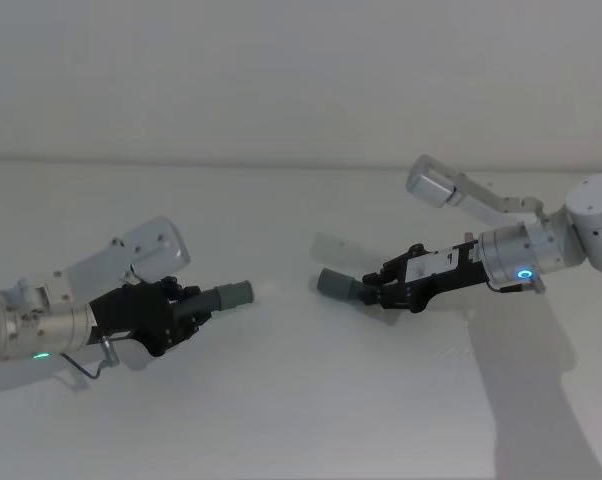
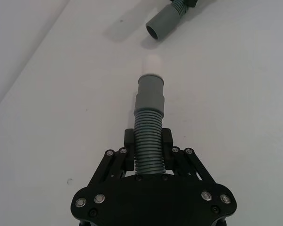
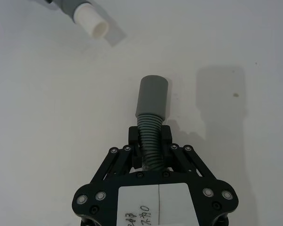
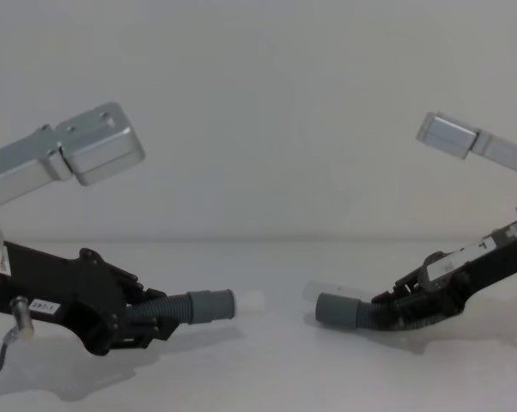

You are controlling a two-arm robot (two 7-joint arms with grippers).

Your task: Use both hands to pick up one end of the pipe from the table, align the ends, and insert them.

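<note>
My left gripper [image 1: 186, 312] is shut on the ribbed part of one pipe piece [image 2: 148, 141], whose grey cuff [image 2: 151, 94] ends in a short white tip [image 2: 152, 63]. On the other side, my right gripper [image 1: 389, 290] is shut on the second piece [image 3: 151, 136], which has a plain grey cuff [image 3: 153, 96]. Both pieces are held just above the white table [image 1: 301, 420]. The two ends point toward each other across a gap, the white tip [image 4: 250, 300] on the left and the plain cuff [image 4: 334, 309] on the right. The plain cuff sits slightly lower.
Each piece casts a shadow on the bare white table under it. A pale wall rises behind the table's far edge [image 1: 281, 162].
</note>
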